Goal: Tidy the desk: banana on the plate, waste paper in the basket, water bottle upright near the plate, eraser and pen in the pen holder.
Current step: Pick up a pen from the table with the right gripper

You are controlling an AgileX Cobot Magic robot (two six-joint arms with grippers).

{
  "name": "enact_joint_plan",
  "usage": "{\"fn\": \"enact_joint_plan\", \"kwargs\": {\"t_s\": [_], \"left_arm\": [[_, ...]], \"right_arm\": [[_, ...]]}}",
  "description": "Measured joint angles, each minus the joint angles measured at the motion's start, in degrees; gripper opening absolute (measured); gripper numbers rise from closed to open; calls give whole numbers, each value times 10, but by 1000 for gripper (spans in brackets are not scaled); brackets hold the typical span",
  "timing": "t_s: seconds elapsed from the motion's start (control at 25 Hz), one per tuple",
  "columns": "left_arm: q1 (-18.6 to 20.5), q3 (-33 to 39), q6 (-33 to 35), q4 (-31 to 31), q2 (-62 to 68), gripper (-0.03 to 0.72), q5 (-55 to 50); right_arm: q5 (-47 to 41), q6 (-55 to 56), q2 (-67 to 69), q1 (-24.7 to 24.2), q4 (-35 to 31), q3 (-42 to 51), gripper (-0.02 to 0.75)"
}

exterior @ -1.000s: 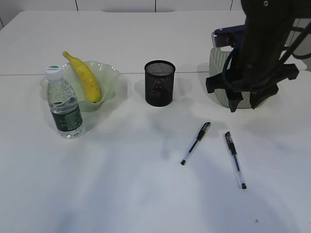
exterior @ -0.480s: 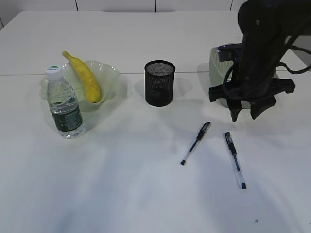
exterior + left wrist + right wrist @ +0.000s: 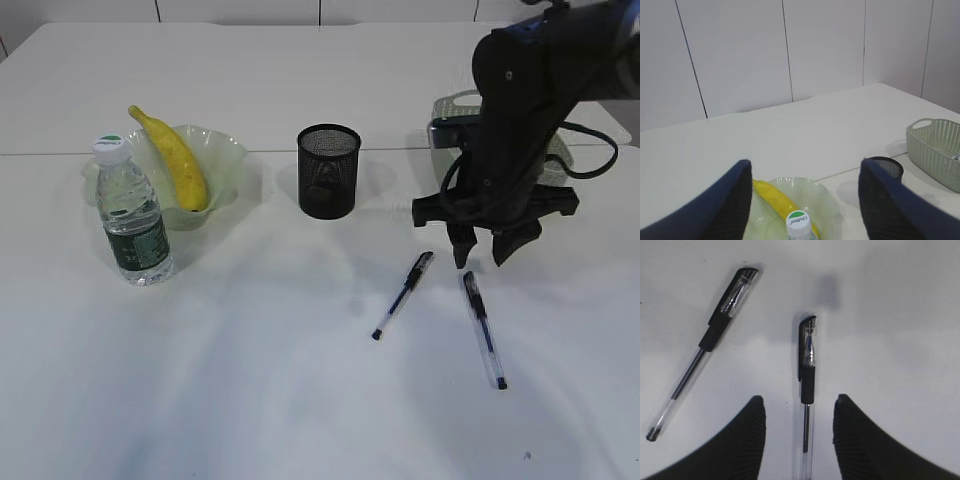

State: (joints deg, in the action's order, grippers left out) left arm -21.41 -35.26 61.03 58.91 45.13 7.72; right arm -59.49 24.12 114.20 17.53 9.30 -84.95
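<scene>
Two pens (image 3: 807,375), basket (image 3: 939,150) unobstructed only left wrist

Looks like a lab or test room: bare white table (image 3: 300,400), plain panelled wall (image 3: 790,50) at 12 o'clock, staged desk items like a mesh pen holder (image 3: 328,171).

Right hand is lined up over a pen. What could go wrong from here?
1. The right hand hangs open above the right pen, which lies flat on the table; the fingers may scrape the surface or roll the thin barrel away.
2. The left pen lies close by, so a sideways drift might knock it.
3. The pen holder has a narrow mouth; a pen gripped off-centre could catch its rim.
</scene>
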Motion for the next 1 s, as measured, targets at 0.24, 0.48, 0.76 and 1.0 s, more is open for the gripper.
{"fn": "enact_joint_plan", "kwargs": {"t_s": [0.24,0.48,0.76,1.0], "left_arm": [[0,0,0,0,0,475,0],[0,0,0,0,0,475,0],[0,0,0,0,0,475,0],[0,0,0,0,0,475,0]], "right_arm": [[5,-23,15,-11,-11,0,335],[12,-49,16,-58,-41,0,335],[29,-94,16,-68,-81,0,335],[31,-117,24,-68,-86,0,333]]}}
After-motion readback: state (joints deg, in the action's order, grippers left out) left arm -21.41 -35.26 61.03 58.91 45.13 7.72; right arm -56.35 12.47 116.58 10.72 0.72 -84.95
